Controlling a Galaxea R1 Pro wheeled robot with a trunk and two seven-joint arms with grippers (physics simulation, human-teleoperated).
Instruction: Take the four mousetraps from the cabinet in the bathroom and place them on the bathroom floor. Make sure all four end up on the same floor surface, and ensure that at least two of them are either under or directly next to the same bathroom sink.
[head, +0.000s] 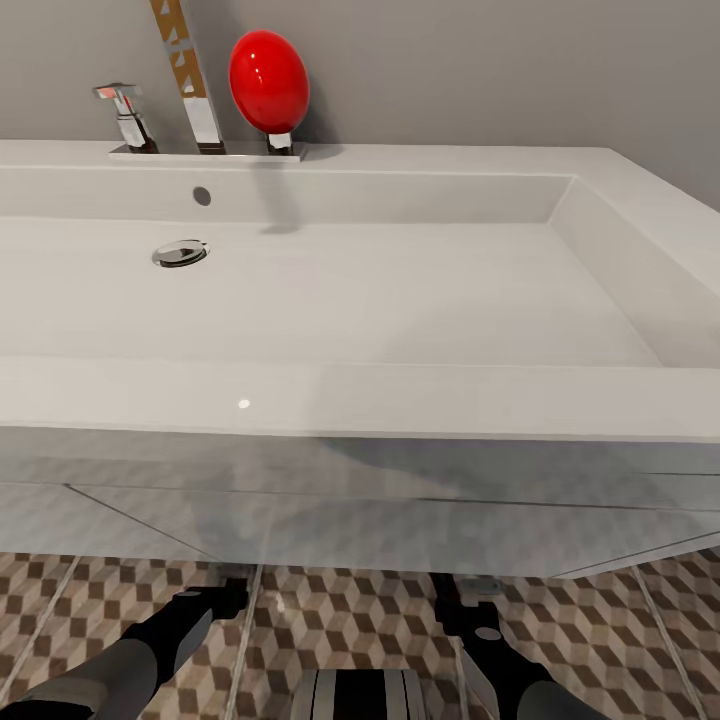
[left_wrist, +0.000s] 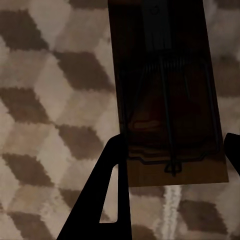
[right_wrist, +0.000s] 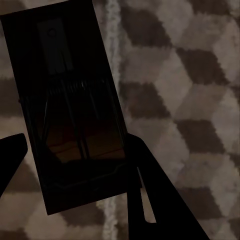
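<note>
Reaching low under the white sink (head: 400, 400), the left hand (left_wrist: 172, 160) and right hand (right_wrist: 75, 165) each pinch a mousetrap (left_wrist: 165, 95), the other trap (right_wrist: 72, 110) likewise flat over the patterned floor (head: 350, 620), apparently so both land beside that sink.

Wide white rectangular basin (head: 400, 300) fills the head view's middle; white two-door vanity front (head: 350, 520) below it, pale grey in shadow. Glossy red egg-shaped object (head: 268, 80) at upper left, beside chrome tap (head: 125, 115). Grey wall (head: 500, 70) behind. Tiled floor (head: 350, 620) at bottom: brown, beige and white cube pattern, pale grout. Brown wooden mousetrap (left_wrist: 165, 100), dark metal parts; second mousetrap (right_wrist: 75, 115) near-black in shadow.
</note>
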